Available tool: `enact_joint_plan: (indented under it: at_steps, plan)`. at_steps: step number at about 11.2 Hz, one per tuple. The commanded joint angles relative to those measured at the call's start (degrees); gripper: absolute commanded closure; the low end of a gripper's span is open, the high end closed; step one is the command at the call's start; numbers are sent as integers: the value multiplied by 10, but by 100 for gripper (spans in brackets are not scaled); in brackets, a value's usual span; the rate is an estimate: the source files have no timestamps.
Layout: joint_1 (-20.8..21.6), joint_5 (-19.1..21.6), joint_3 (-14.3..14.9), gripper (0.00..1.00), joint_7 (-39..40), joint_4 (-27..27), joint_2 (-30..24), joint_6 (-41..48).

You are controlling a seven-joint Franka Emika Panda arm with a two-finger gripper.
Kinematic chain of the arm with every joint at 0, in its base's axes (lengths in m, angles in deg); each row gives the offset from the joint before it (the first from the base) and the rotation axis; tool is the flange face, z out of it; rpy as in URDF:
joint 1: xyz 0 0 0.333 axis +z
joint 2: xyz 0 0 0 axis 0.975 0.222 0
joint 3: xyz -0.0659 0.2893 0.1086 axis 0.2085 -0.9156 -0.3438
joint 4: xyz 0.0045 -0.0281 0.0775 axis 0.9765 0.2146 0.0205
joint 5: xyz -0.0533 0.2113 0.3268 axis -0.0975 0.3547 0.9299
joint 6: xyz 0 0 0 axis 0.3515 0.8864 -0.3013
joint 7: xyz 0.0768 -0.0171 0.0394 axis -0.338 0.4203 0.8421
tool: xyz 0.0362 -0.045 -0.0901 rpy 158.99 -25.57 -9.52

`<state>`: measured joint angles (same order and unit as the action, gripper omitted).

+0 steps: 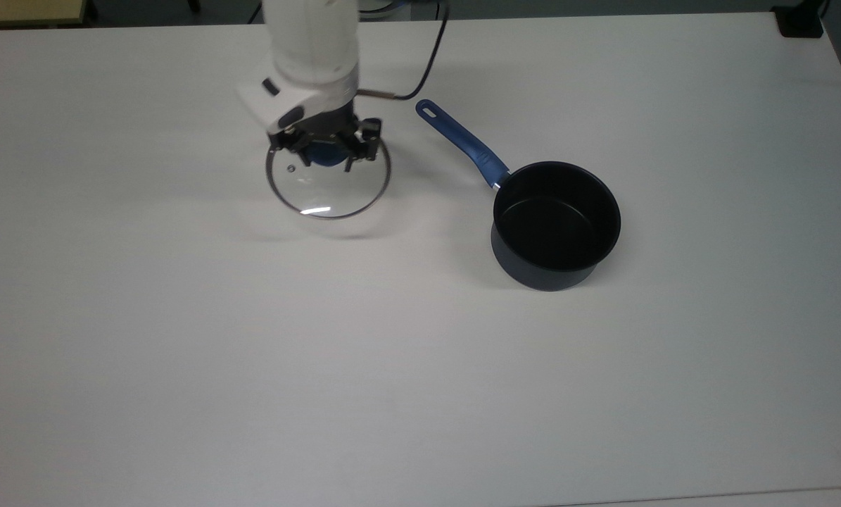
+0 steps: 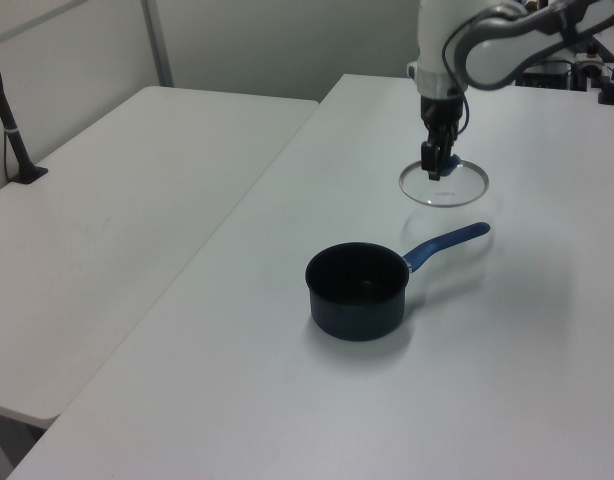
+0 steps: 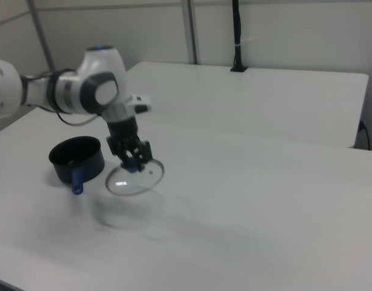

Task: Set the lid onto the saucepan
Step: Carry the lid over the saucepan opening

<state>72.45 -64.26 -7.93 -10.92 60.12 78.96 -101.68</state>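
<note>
Hand (image 1: 326, 152) grips the lid (image 1: 329, 186) by its half-hidden knob, clear of the table (image 1: 420, 366), beside the saucepan (image 1: 555, 225).

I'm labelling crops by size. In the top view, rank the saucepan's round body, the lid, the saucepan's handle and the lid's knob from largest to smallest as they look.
1. Saucepan's round body and lid: look alike across; the lid hangs lifted in the claw, nearer the camera, so I won't rank them.
2. Saucepan's handle: long but thin.
3. Lid's knob: smallest.
</note>
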Motion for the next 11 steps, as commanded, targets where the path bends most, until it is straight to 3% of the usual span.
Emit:
enact_joint_plan:
  at_steps: [1, 5, 7, 9, 11]
  plan:
    - [62, 13, -9, 70, -82, -110, 19, 75]
    - [185, 6, -3, 72, -241, -231, 116, 80]
    - [217, 6, 0, 71, -271, -272, 155, 78]
    - [222, 7, -1, 72, -282, -306, 182, 74]
    - [239, 7, -1, 72, -291, -315, 198, 72]
